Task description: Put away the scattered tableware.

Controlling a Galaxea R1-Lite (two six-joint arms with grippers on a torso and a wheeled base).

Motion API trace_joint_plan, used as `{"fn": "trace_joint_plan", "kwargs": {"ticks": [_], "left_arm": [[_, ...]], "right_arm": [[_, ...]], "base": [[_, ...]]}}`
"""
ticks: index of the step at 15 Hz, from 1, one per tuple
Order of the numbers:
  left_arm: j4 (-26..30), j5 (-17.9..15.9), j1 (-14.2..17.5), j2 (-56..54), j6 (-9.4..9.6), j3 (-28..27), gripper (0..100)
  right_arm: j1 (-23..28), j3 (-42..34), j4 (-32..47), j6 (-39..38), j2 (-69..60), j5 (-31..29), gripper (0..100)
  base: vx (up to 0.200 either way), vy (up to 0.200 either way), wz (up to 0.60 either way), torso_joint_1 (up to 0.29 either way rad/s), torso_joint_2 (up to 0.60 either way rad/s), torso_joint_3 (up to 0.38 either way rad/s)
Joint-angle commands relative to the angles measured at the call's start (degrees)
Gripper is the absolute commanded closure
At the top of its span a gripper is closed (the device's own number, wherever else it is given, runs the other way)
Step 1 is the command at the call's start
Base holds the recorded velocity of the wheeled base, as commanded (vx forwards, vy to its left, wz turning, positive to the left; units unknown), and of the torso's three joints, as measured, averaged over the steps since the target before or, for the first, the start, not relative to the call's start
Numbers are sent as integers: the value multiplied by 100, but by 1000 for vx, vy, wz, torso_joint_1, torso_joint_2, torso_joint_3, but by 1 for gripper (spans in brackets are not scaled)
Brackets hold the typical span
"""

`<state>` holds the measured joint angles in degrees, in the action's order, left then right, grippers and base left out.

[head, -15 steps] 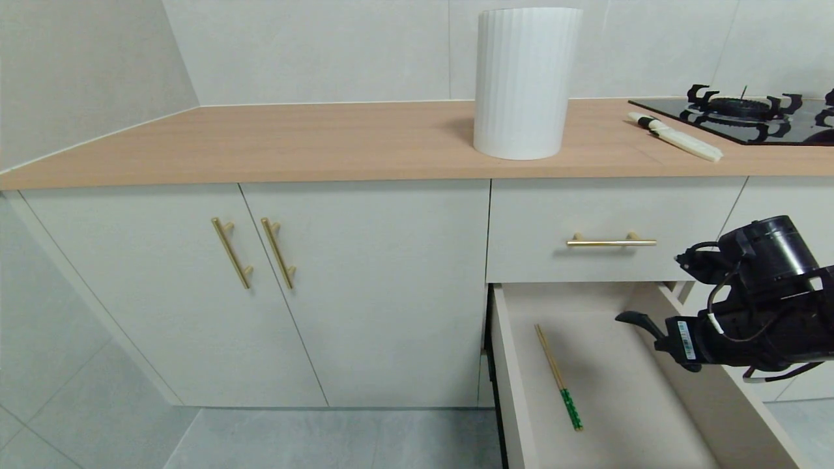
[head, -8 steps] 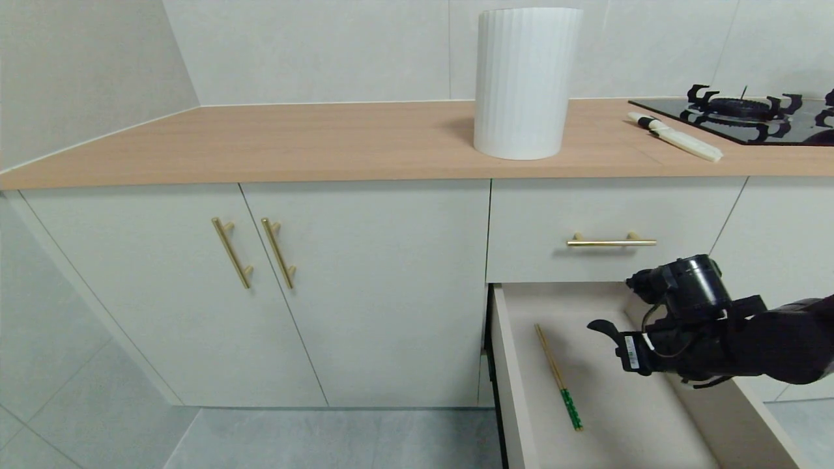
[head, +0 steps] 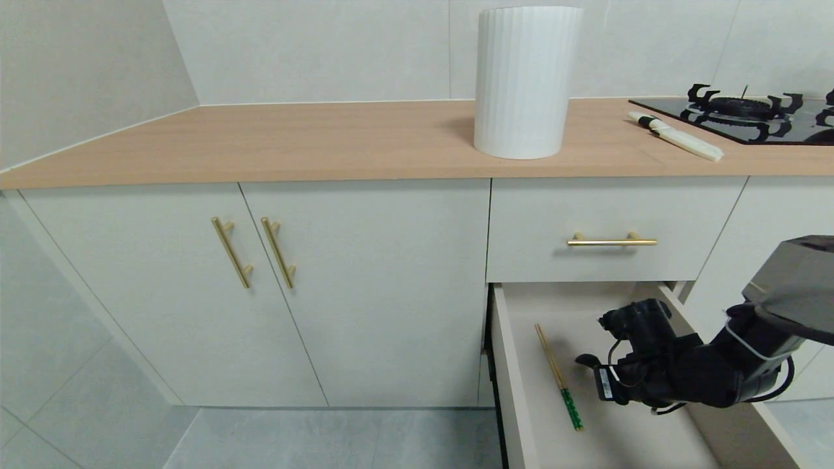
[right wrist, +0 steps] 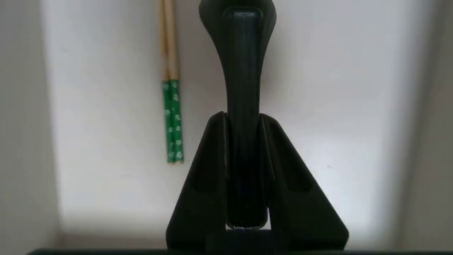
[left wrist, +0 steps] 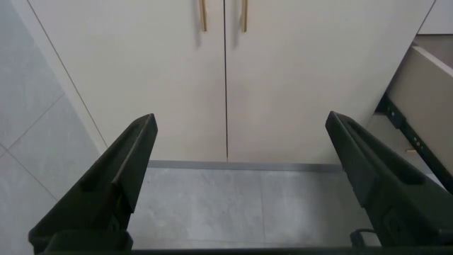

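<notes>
The lower drawer (head: 509,365) stands pulled out, with a pair of wooden chopsticks with green ends (head: 559,385) lying on its floor near the left wall. My right gripper (head: 604,378) hangs low inside the drawer, just right of the chopsticks, shut on a slim black utensil (head: 586,359) whose rounded end points left. In the right wrist view the black utensil (right wrist: 244,78) juts out from my right gripper (right wrist: 244,180), beside the chopsticks (right wrist: 170,106). A long white utensil with a black band (head: 674,135) lies on the counter. My left gripper (left wrist: 241,184) is open above the floor, facing the cabinet doors.
A tall white ribbed container (head: 524,81) stands on the wooden counter (head: 293,140). A black gas hob (head: 749,117) is at the far right. The upper drawer with a gold handle (head: 611,242) is closed above the open one. Two cabinet doors (head: 260,293) are shut at left.
My right arm has swung left and down into the open drawer, carrying the black utensil toward the chopsticks. Nothing else has shifted.
</notes>
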<state>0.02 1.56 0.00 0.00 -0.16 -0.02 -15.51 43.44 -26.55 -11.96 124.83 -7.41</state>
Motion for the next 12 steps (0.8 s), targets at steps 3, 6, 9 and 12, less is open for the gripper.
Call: {"fn": "trace_joint_plan", "kwargs": {"ticks": [3,6,9,12], "left_arm": [[-2,2,0,0,-2,2,0],[-2,2,0,0,-2,2,0],[-2,2,0,0,-2,2,0],[-2,2,0,0,-2,2,0]], "right_arm": [[144,33,-166,1,428,47,100],[180,51,-403,9,665,47,100],[188,25,-694,9,788,38,100],[206,33,-694,1,762,38,100]], "base": [[0,0,0,0,0,0],[0,0,0,0,0,0],[0,0,0,0,0,0],[0,0,0,0,0,0]]}}
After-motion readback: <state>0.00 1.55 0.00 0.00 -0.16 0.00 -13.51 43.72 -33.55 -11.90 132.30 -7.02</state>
